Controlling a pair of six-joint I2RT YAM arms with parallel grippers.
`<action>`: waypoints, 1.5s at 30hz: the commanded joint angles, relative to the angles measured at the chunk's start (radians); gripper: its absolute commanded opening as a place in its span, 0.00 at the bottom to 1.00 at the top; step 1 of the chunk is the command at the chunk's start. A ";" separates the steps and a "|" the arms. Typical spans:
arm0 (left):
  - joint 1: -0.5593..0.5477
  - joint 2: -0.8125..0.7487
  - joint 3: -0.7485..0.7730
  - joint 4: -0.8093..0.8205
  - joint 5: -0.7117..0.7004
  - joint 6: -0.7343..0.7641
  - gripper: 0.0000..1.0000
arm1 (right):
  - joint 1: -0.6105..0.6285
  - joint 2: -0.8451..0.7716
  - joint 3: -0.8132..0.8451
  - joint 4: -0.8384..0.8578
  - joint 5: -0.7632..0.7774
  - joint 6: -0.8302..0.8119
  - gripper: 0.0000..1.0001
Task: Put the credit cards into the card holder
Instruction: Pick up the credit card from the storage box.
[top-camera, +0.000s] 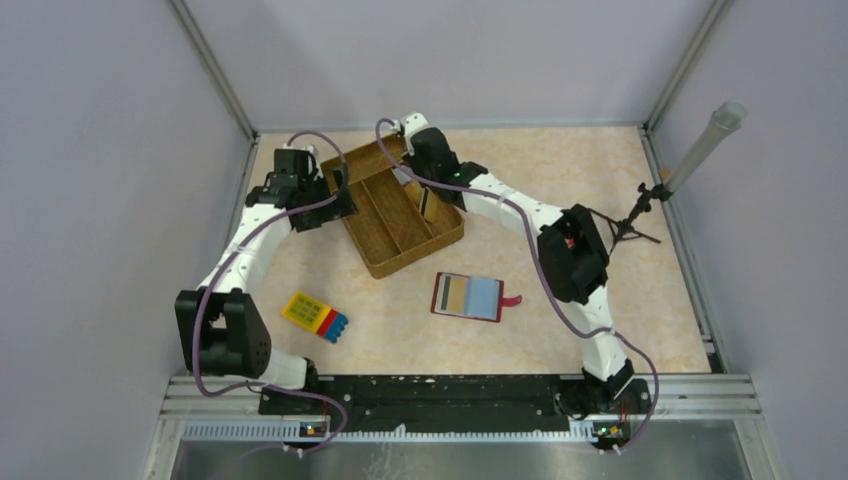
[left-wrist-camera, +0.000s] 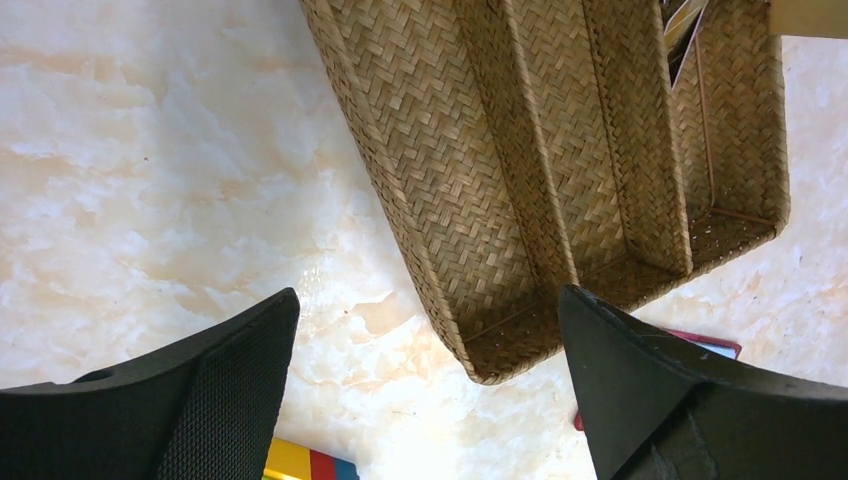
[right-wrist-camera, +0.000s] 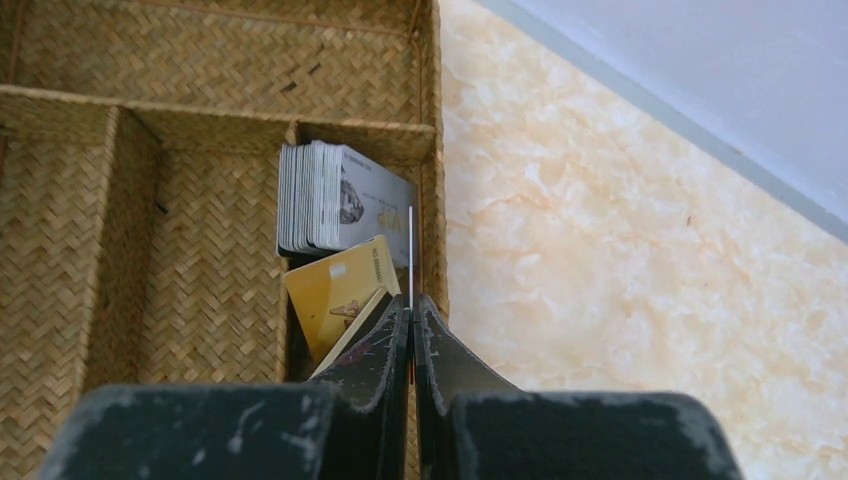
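Note:
A woven basket with long compartments stands at the back of the table. In the right wrist view its end compartment holds a stack of grey-silver credit cards and a tan-yellow card leaning beside it. My right gripper is shut on one thin card, seen edge-on and upright along the basket wall. From above, that gripper reaches into the basket's right side. The red card holder lies open on the table, in front of the basket. My left gripper hovers open over the basket's left edge, holding nothing.
A yellow-red-blue toy block lies at the front left, its corner also visible between the left fingers. A grey tube on a small black stand is at the right edge. Grey walls enclose the table.

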 joint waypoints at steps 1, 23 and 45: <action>-0.008 -0.027 -0.018 0.025 0.026 0.025 0.99 | 0.014 0.051 0.015 -0.016 -0.003 0.033 0.00; -0.301 -0.361 -0.239 0.333 0.590 0.117 0.99 | -0.103 -0.839 -0.824 0.077 -0.824 0.364 0.00; -0.527 -0.352 -0.373 0.389 0.815 -0.020 0.47 | -0.104 -1.003 -1.055 0.180 -1.324 0.496 0.00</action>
